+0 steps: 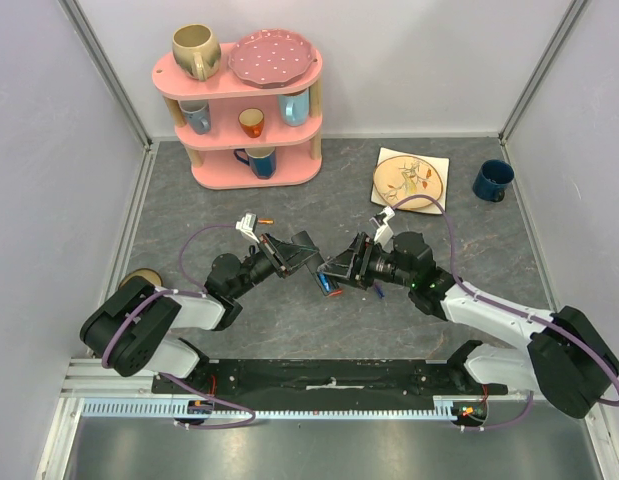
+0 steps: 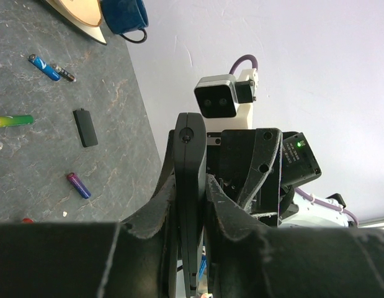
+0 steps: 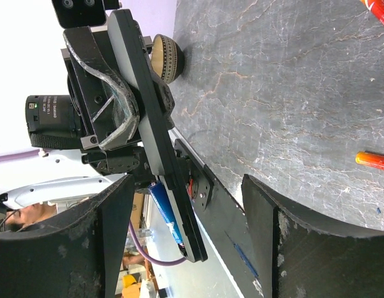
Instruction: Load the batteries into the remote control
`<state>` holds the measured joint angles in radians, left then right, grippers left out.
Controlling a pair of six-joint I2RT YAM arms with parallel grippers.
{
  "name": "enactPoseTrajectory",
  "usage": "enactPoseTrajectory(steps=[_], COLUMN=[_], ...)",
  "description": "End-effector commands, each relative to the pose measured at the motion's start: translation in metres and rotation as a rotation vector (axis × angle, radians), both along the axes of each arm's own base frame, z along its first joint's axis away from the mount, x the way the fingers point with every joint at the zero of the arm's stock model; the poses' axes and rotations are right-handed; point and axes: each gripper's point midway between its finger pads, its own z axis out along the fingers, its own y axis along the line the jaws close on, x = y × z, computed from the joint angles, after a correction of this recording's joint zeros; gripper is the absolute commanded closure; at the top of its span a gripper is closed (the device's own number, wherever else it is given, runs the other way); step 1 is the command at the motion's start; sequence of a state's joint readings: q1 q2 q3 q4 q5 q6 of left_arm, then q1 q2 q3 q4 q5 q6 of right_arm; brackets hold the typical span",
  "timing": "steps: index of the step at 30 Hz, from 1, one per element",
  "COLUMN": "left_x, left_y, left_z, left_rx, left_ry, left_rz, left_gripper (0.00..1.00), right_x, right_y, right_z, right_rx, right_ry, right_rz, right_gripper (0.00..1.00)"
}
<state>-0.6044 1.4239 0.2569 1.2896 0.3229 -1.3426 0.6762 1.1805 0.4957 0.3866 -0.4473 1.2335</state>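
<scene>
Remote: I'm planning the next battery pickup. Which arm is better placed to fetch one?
Right. The right gripper is open and empty, while the left gripper is shut on the remote. Loose batteries lie on the table.

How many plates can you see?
2: a pink plate on the pink shelf's top tier, and a patterned plate on the table, right of the shelf.

Two grippers meeting at mid-table

The remote control (image 1: pixel 319 262) sat in the left gripper (image 1: pixel 299 252), just left of the right gripper (image 1: pixel 345 266), with a battery (image 3: pixel 167 214) in its compartment. Behind left stood a shelf (image 1: pixel 254 178); behind right, a plate (image 1: pixel 409 178) and mug (image 1: pixel 492 180). Loose batteries (image 2: pixel 44 67) lay on the table (image 1: pixel 469 250).
</scene>
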Motion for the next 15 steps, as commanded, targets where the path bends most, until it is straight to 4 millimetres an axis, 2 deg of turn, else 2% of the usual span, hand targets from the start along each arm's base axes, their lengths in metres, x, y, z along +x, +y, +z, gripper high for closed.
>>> enactPoseTrajectory(steps=[1, 15], left_x=[-0.0216, -0.0216], left_y=[0.0117, 0.0125], left_z=[0.0954, 0.0971], left_rx=[-0.229, -0.234], left_ry=[-0.353, -0.354], left_rz=[-0.011, -0.007], left_gripper=[0.98, 0.98], right_x=[0.0014, 0.0004], right_y=[0.0010, 0.0005], right_z=[0.0009, -0.0072], right_rx=[0.024, 0.009], right_ry=[-0.004, 0.008], right_rz=[0.005, 0.011], right_gripper=[0.23, 0.27])
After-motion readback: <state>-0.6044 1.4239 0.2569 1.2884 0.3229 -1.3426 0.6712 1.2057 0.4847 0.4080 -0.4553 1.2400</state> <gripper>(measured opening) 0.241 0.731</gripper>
